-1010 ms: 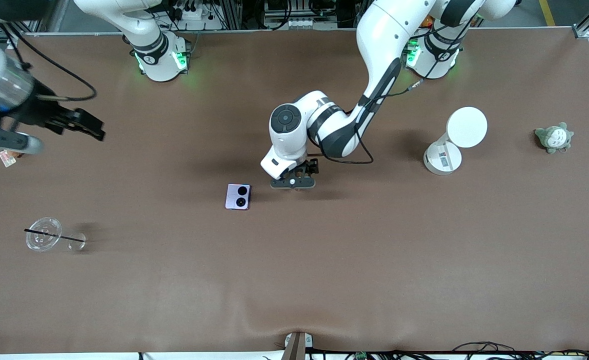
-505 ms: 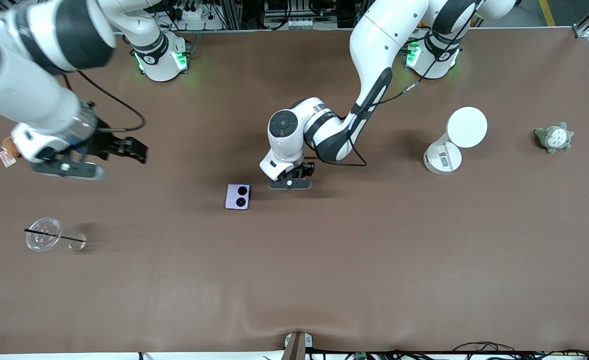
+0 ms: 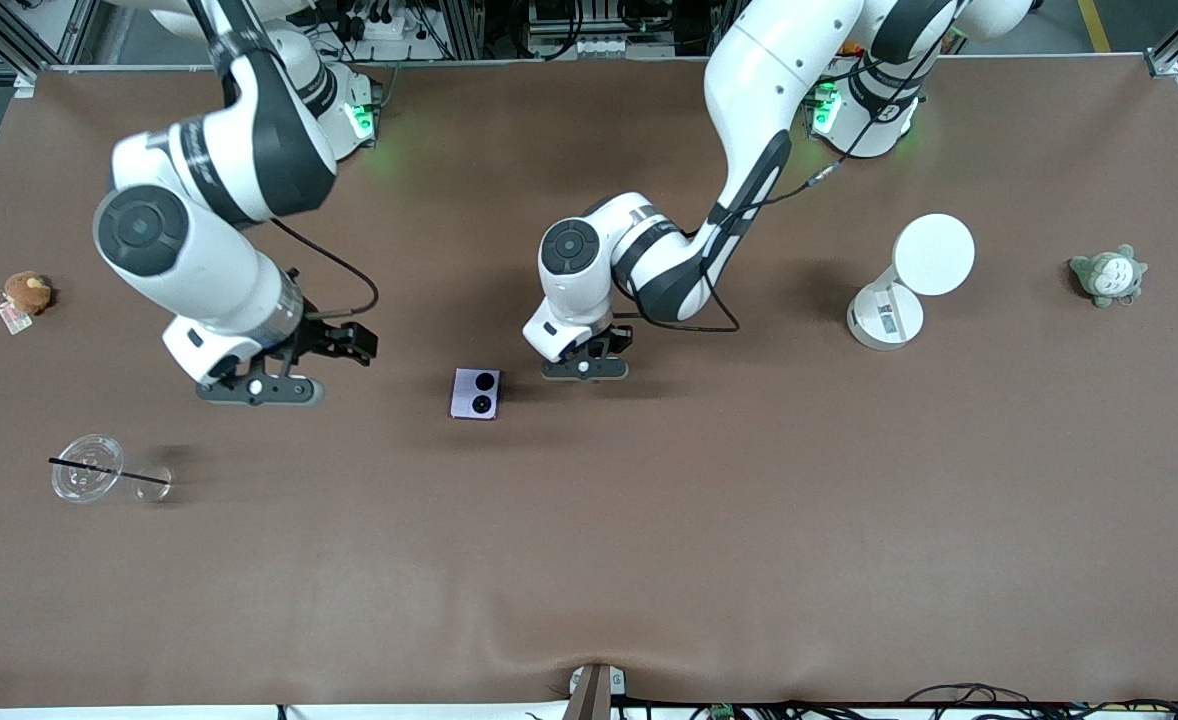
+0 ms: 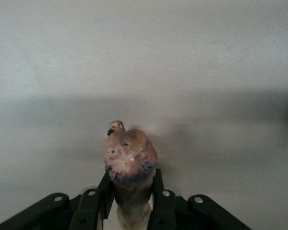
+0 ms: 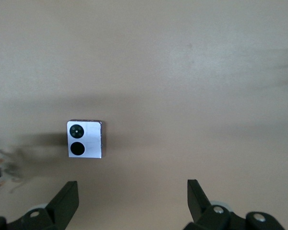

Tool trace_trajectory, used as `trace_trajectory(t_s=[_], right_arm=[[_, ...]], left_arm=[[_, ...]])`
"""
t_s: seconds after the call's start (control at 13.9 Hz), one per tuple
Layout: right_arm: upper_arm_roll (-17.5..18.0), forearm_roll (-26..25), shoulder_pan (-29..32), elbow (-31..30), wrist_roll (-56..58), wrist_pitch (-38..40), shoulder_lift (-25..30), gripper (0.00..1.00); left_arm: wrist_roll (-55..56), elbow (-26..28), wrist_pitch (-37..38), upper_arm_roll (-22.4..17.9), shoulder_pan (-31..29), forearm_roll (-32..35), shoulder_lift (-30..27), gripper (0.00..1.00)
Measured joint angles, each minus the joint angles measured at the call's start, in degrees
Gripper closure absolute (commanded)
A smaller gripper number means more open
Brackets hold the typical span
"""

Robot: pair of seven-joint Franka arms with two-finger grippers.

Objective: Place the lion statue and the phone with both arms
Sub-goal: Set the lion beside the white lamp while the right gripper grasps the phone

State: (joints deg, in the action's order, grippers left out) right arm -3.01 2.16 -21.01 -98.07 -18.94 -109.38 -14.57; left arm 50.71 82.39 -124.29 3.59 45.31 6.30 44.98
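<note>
The phone (image 3: 476, 393) lies flat on the surface between both claws, nearer the left claw (image 3: 583, 366), clamped on the lion (image 4: 129, 160), than the right claw (image 3: 261, 388), spread wide.

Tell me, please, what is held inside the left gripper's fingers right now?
The left gripper is shut on the lion statue; its head pokes out over the bare table. The statue's lower body shows between the fingers.

Lion statue (image 4: 130, 160): small, orange-brown, darker mane, clamped in left gripper (image 4: 130, 199). Phone (image 3: 476, 393): pale-lilac, folded, flat on surface (image 3: 649, 520), camera circles up.
</note>
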Motion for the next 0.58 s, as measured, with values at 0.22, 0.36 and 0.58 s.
trace_trajectory(t_s=[0.22, 0.36, 0.58], right_arm=[[0.01, 0.0, -0.9, -0.12, -0.11, -3.88, -2.83, 0.0], [0.01, 0.01, -2.41, -0.15, -0.96, -7.51, -5.44, 0.0], [0.02, 0.01, -5.39, -0.17, -3.63, -11.6, -9.61, 0.0]], left_arm=[[-2.83, 4.42, 3.63, -0.12, -2.61, 0.06, -6.12, 0.94], [-6.76, 11.47, 3.77, -0.17, -5.8, 0.1, -12.48, 0.94], [-11.49, 21.89, 3.48, -0.17, -10.15, 0.1, -21.52, 0.93]])
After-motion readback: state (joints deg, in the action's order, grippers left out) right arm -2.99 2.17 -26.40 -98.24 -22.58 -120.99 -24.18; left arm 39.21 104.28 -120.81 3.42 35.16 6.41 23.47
